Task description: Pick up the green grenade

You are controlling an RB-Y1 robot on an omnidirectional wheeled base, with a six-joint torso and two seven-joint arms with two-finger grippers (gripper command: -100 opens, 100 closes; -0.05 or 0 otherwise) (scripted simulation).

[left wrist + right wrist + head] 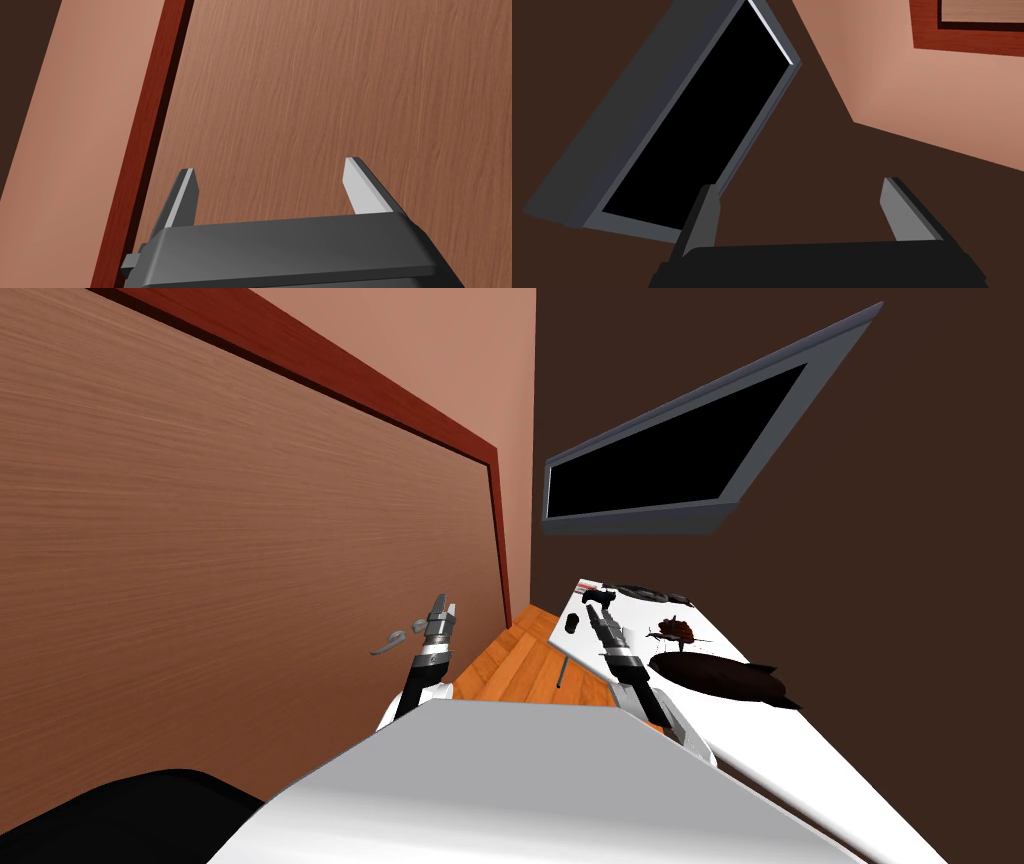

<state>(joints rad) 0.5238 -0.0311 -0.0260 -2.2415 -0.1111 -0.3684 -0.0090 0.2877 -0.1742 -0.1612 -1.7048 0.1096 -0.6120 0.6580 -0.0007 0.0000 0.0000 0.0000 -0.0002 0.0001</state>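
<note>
**At the Table Beside the Door: Both Hands Released**

Nearest the chest, the left hand (443, 610) is raised close to the brown wood-grain door (200, 568), just beside its grey lever handle (390, 642). Its fingers (362, 187) stand apart with nothing between them. The right hand (600, 606) is raised at the door-side edge of the long white table (800, 748). Its fingers (902, 210) are likewise spread and empty.

Between door and table lies orange plank floor (520, 668). On the table rest a dark cigar-shaped object (720, 678), a small reddish-brown object (678, 631) and, at the far end, several small dark items (645, 591). Which of these is the grenade cannot be told.

Beyond, a grey-framed black screen (670, 458) hangs on the dark brown wall (900, 538).
</note>
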